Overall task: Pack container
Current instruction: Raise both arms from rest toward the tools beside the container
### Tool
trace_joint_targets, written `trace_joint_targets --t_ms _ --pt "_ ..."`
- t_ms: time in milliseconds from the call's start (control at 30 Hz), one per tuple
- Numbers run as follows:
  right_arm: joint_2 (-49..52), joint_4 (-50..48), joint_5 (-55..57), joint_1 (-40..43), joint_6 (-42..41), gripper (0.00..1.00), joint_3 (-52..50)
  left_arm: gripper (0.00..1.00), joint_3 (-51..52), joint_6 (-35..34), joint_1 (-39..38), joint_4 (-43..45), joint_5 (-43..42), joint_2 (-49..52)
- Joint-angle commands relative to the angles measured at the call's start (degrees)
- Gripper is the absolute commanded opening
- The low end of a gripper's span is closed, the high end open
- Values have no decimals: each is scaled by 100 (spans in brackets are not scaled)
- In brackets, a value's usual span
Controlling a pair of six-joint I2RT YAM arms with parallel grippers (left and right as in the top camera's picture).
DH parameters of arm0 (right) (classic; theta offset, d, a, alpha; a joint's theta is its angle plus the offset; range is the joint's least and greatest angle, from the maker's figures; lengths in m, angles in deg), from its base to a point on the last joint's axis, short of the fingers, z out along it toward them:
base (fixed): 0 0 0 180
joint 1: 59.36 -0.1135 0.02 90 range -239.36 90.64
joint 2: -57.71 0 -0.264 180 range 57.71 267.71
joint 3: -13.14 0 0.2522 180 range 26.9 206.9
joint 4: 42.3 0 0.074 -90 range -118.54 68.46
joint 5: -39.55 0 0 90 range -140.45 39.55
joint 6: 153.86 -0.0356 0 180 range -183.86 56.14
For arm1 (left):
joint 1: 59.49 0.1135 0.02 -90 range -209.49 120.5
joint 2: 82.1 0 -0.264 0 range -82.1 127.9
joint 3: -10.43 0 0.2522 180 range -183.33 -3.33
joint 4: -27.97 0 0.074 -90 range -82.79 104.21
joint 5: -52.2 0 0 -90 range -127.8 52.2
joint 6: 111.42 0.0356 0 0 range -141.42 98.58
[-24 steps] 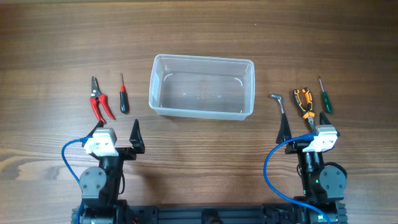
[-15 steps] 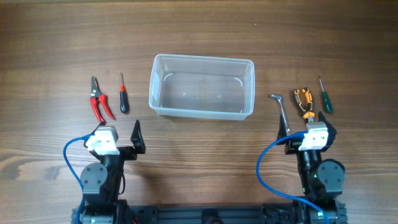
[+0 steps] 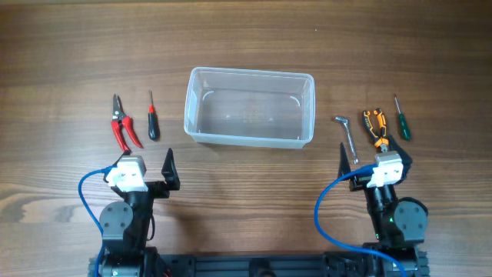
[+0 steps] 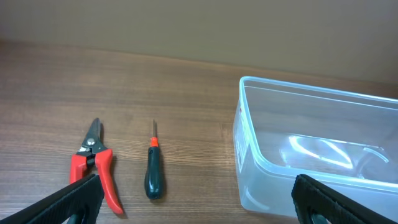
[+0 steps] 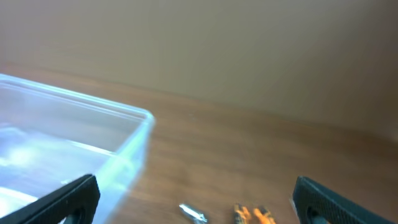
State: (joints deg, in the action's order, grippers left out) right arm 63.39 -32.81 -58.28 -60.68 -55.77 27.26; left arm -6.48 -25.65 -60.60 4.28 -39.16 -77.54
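Observation:
The clear plastic container (image 3: 250,72) stands empty at the table's middle. My left gripper (image 3: 144,158) is open and empty, near its front left corner. In the left wrist view it (image 4: 196,186) frames red-handled shears (image 4: 93,165), a dark screwdriver (image 4: 153,173) and the container's left end (image 4: 311,91). My right gripper (image 3: 372,151) is open and empty, just in front of a silver wrench (image 3: 347,131) and orange pliers (image 3: 374,125). The blurred right wrist view shows this gripper (image 5: 196,184), the container's right corner (image 5: 93,109), the wrench tip (image 5: 193,213) and the pliers (image 5: 255,215).
The shears (image 3: 121,127) and dark screwdriver (image 3: 153,119) lie left of the container. A green screwdriver (image 3: 400,121) lies right of the pliers. Both arm bases sit at the table's front edge.
My right gripper has shifted a little to the left, off the wrench. The left arm and all the tools have not moved.

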Motion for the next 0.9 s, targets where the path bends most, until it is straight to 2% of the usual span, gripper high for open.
trace_joint_targets --t_ms 0,133,200,333,400,467,567,667,767,867 --pt "13 -103 -841 4 -835 100 55 100 37 63 37 393 105 2" --pt "136 46 -400 4 -1126 100 455 100 -72 96 37 1515 136 7" --pt "407 55 -210 4 -1104 100 745 100 -293 74 37 1392 282 72" --pt "1690 315 -114 4 -896 100 1803 100 -1104 74 37 833 267 831" --pt "2647 774 -114 4 -688 100 2702 100 -1729 76 37 656 234 1547" --pt "3794 1672 -116 7 -511 100 3952 100 -2568 79 37 332 234 2452" --pt "5687 3471 -116 7 -367 100 6258 100 -4415 76 37 -933 223 4159" --pt "7344 5230 -111 11 -372 100 8620 100 -6612 74 37 -2894 114 5884" --pt "8454 6437 -94 111 -365 100 10279 100 -8240 87 37 -4223 131 7064" --pt "9206 7206 -149 361 -651 100 11243 100 -9298 74 35 -4708 13 7777"
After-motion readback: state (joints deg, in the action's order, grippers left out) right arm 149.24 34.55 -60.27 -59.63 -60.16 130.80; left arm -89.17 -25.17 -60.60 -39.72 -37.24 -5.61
